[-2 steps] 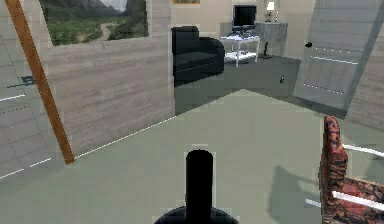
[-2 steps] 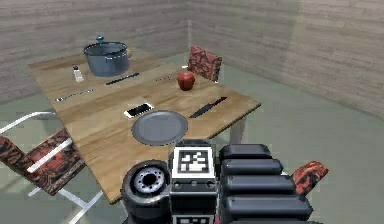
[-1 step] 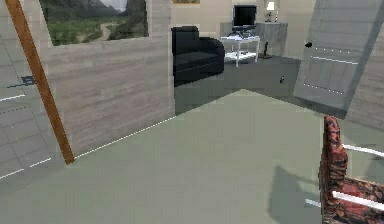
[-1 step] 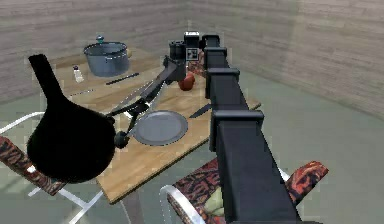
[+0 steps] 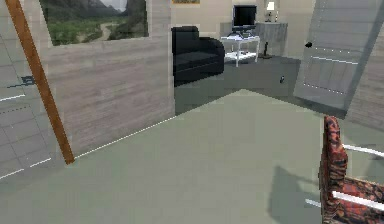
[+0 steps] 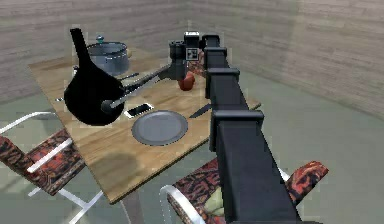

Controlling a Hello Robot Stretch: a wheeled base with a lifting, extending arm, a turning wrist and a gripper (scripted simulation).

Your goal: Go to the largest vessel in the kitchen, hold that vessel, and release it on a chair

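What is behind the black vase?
A grey lidded pot stands behind the black vase; the vase hides part of the pot's left side and the table surface there.

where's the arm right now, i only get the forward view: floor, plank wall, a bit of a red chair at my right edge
observer: In the arm side view the arm stretches out over a wooden table. The gripper ends at a big black long-necked vase. I cannot tell whether it holds the vase, since the tabletop lies right behind it.
operator: ok, is there a chair close to that table for the drop
observer: Yes. A red-patterned chair with a white frame stands at the table's near edge, toward the arm side view's left.
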